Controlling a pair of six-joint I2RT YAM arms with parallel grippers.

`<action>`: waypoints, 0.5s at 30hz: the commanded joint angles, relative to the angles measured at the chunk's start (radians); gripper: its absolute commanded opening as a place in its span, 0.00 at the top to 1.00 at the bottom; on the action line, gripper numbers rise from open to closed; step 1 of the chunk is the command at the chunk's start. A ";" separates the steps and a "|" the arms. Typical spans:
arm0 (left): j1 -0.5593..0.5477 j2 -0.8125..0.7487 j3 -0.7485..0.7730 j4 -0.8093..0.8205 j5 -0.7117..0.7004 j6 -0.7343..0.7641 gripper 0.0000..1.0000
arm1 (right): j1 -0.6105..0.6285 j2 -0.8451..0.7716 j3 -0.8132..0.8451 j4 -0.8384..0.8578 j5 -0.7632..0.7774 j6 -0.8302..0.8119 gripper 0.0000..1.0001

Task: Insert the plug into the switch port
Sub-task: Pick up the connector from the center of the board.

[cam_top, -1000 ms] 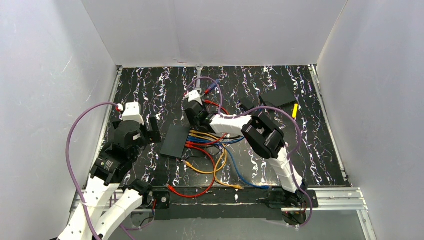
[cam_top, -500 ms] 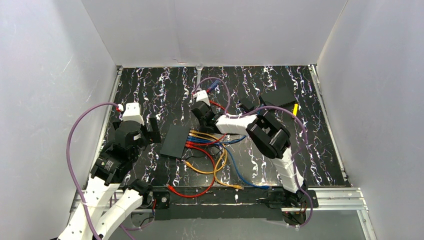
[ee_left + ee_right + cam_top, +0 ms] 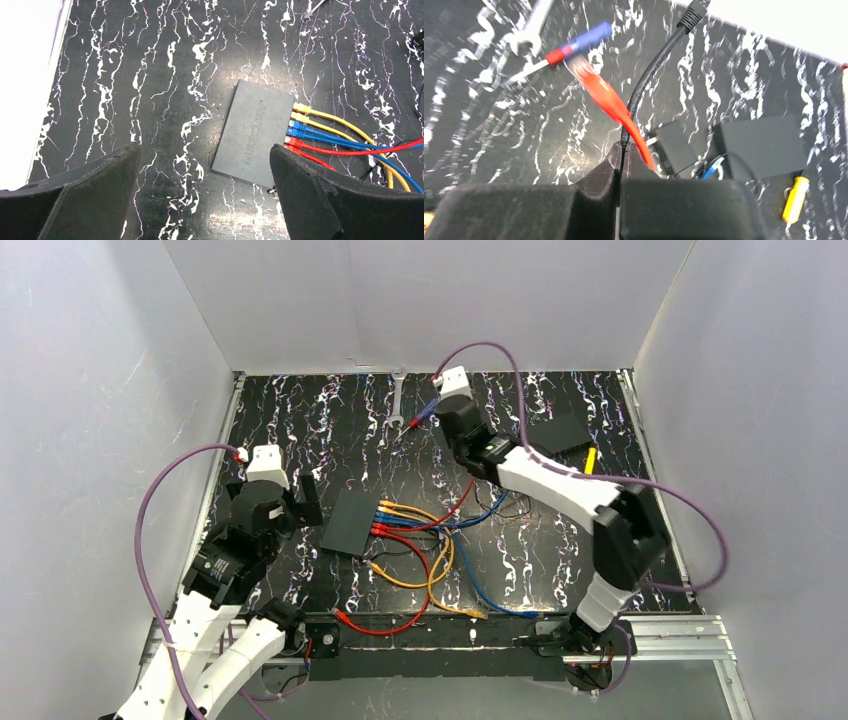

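The switch (image 3: pixel 352 521) is a flat black box (image 3: pixel 255 130) on the marbled table. Yellow, blue and red cables (image 3: pixel 320 137) are plugged into its right edge. My left gripper (image 3: pixel 205 165) hangs open above the table, with the switch's near corner between its fingers (image 3: pixel 305 502). My right gripper (image 3: pixel 623 150) is raised at the back of the table (image 3: pixel 458 425). It is shut on a thin black cable (image 3: pixel 646 80), whose black plug (image 3: pixel 691 12) sticks up beyond the fingertips. A blurred red cable (image 3: pixel 604 95) runs just right of the pinch.
A wrench (image 3: pixel 398 400) and a red-and-blue screwdriver (image 3: pixel 425 412) lie near the back wall. A plain black slab (image 3: pixel 560 430), a smaller black block (image 3: pixel 676 145) and a yellow piece (image 3: pixel 590 460) lie back right. Loose red, yellow and blue cables (image 3: pixel 410 570) loop in front of the switch.
My right arm swung from above the switch's cables to the back of the table and rose, its gripper closing on the black cable. The left arm stayed still.
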 commanded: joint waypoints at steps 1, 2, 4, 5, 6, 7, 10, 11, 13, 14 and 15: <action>-0.005 0.007 -0.008 0.005 -0.022 0.004 0.01 | -0.001 -0.190 -0.020 -0.009 -0.121 -0.137 0.99; -0.004 0.009 -0.009 0.006 -0.019 0.005 0.01 | -0.001 -0.214 -0.024 -0.036 -0.186 -0.147 0.99; -0.003 0.013 -0.009 0.006 -0.013 0.004 0.01 | -0.001 -0.268 -0.042 -0.080 -0.292 -0.148 0.99; -0.003 0.014 -0.010 0.008 -0.008 0.004 0.01 | -0.001 -0.293 -0.062 -0.077 -0.319 -0.138 0.99; -0.003 0.016 -0.011 0.008 -0.002 0.006 0.01 | -0.001 -0.324 -0.088 -0.067 -0.330 -0.135 0.99; -0.003 0.019 -0.012 0.011 0.003 0.005 0.01 | -0.001 -0.353 -0.114 -0.051 -0.301 -0.133 0.99; -0.004 0.025 -0.015 0.014 0.006 0.008 0.01 | -0.011 -0.426 -0.184 0.032 -0.122 -0.158 0.99; -0.003 0.027 -0.015 0.015 0.006 0.009 0.01 | -0.023 -0.444 -0.195 0.056 -0.088 -0.167 0.99; -0.003 0.031 -0.017 0.016 0.006 0.009 0.01 | -0.050 -0.468 -0.203 0.109 -0.032 -0.178 0.99; -0.003 0.034 -0.017 0.016 0.005 0.009 0.01 | -0.061 -0.477 -0.207 0.141 0.005 -0.170 0.99; -0.003 0.036 -0.017 0.016 0.004 0.009 0.01 | -0.073 -0.484 -0.213 0.176 0.030 -0.157 0.99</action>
